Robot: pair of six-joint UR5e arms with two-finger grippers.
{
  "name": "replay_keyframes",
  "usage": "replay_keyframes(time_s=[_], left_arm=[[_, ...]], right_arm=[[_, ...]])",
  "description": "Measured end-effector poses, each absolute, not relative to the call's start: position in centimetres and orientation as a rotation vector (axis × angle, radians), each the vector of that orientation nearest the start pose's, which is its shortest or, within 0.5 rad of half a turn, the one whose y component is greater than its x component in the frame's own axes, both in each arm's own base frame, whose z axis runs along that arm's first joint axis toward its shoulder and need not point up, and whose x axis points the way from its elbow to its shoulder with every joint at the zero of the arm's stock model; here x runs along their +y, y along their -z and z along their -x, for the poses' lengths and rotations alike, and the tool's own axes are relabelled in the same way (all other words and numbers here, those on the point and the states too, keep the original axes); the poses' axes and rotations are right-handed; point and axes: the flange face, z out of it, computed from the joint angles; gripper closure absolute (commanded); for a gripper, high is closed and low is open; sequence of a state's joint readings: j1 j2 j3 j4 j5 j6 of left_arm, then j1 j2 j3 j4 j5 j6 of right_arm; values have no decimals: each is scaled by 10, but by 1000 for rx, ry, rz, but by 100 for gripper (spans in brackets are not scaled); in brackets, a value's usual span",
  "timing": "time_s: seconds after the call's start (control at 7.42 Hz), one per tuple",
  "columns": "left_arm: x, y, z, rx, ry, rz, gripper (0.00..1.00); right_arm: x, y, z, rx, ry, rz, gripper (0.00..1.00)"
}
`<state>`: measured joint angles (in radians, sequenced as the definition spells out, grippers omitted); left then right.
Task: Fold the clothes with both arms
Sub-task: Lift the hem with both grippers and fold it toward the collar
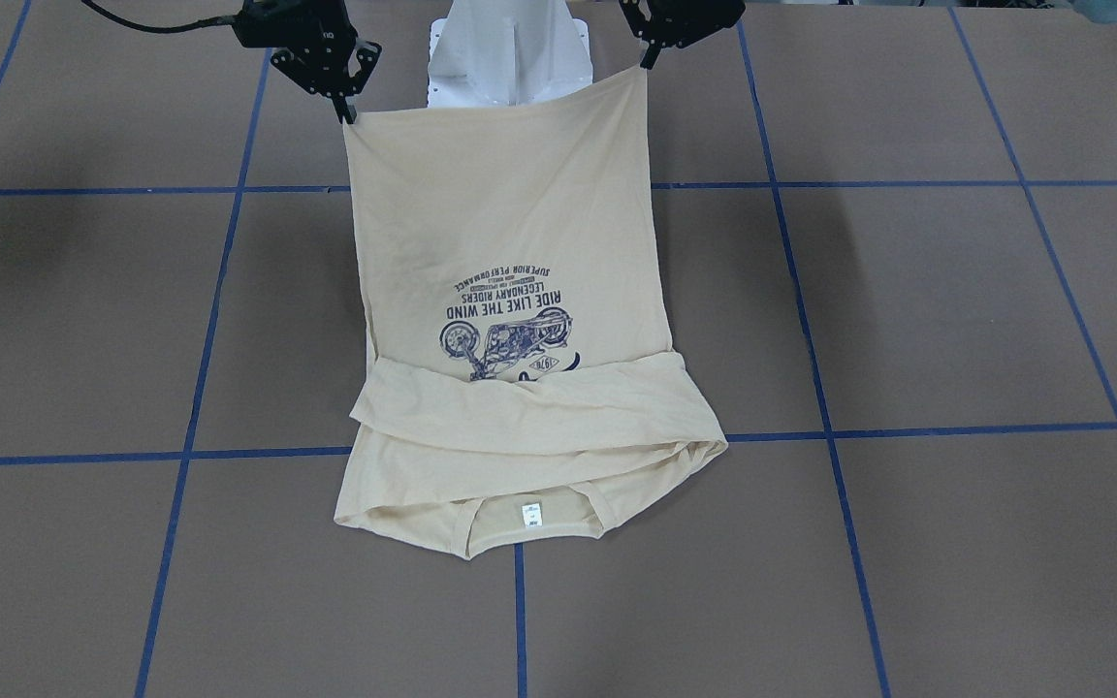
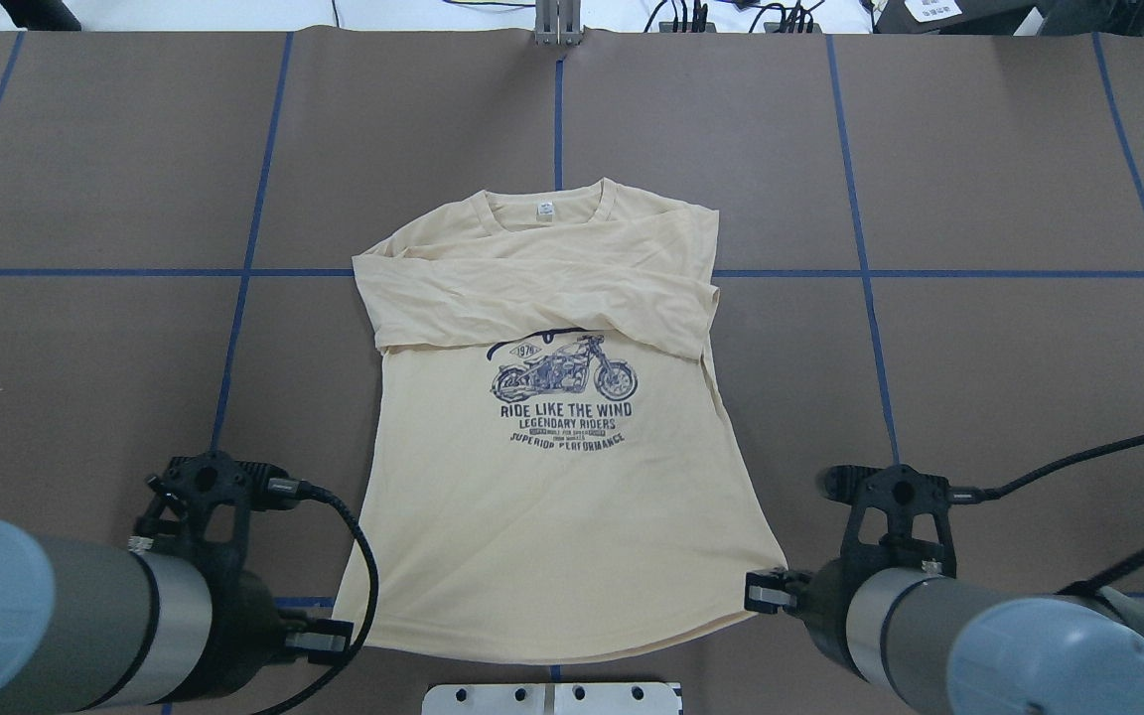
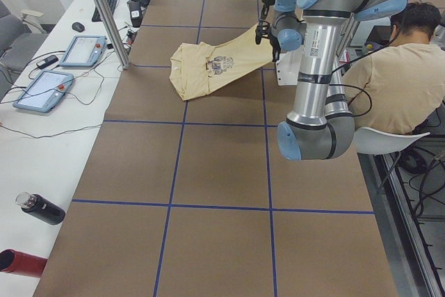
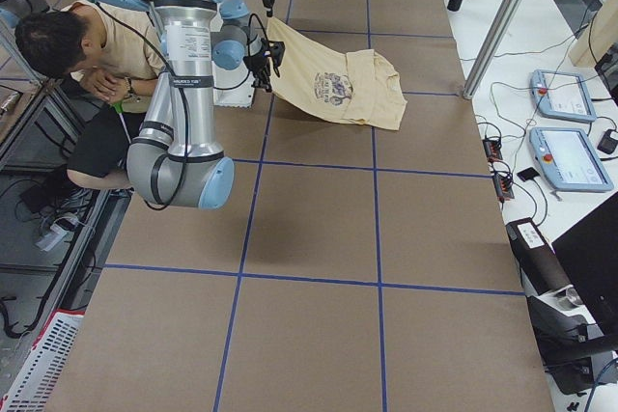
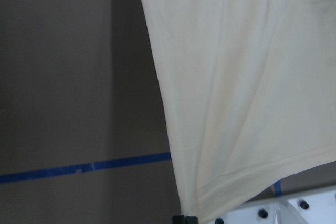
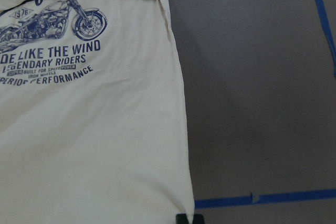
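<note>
Plainly front-on: left gripper (image 1: 649, 60) and right gripper (image 1: 349, 114) each pinched tight on one hem corner of the T-shirt (image 1: 510, 242). From overhead both pinches are in sight. Left side view: hem held off the table (image 3: 222, 172), collar end lying flat on it, body cloth folded over in a band across the chest.

Brown surface, blue tape grid (image 1: 908, 184). Seated person (image 3: 403, 81) beside pedestal (image 1: 510, 48). Control tablets (image 3: 82, 51) on white bench (image 3: 42, 144).

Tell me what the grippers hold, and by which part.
The T-shirt: left gripper and right gripper each pinch one corner of its bottom hem.
</note>
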<state>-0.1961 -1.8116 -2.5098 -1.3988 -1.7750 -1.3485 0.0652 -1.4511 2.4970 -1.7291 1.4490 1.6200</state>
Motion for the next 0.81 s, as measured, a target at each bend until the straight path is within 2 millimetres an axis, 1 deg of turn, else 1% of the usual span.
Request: replay_keyframes(time_s=[0.13,0.27,0.4,0.54,0.67,0.81], left_arm=[[-177,-171,-342,1037,-148,-11,100],[-170,-167,-337,1047,-163,-1,100],[-168,-165,-338,1050,-168,3,100],[-169,-167,-343,1038,-162,4,100],[-177,-172,-356,1013,-144,-2,100],[-193,-178,-376,977,-108,-20,100]], right_arm=[[-146,-207,348,-915,-98,-72,100],[-131,-194,328,-932,-55,-42,100],[-127,-190,320,-936,-43,-35,100],[-132,-192,323,-921,-59,-47,100],[-146,-196,343,-896,-96,-70,100],[-171,-196,376,-868,-150,-101,100]])
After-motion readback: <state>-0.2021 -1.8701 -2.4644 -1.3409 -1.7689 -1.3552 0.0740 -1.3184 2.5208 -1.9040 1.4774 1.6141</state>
